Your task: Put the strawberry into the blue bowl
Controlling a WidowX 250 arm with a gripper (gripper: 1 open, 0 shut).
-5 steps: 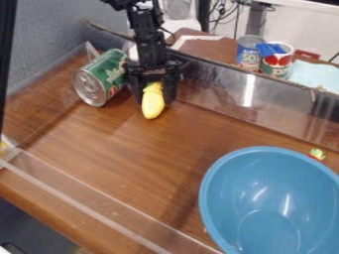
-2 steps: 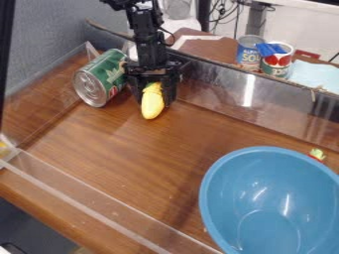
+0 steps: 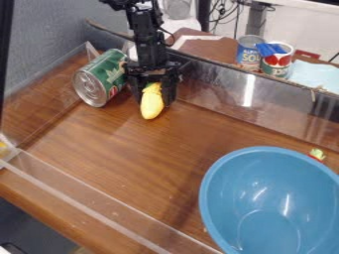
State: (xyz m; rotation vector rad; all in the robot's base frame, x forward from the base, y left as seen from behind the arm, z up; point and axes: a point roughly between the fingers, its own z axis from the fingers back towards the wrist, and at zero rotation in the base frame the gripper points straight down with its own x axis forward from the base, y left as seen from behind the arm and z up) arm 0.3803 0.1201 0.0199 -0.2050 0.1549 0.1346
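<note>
Strawberry is not made out. The end effector [image 3: 154,87] appears clamped on a yellow fruit [image 3: 153,102], so the wrong item could be carried to the bowl [image 3: 272,198].

Even indoor light, slightly soft focus; white glare streaks the blue bowl [image 3: 272,201] (glossy inside) and the clear back panel.

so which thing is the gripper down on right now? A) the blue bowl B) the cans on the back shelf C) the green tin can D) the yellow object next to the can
D: the gripper sits directly over the yellow object, fingers at its top end, with the green tin can lying beside it and the blue bowl far off at the front right.
</note>
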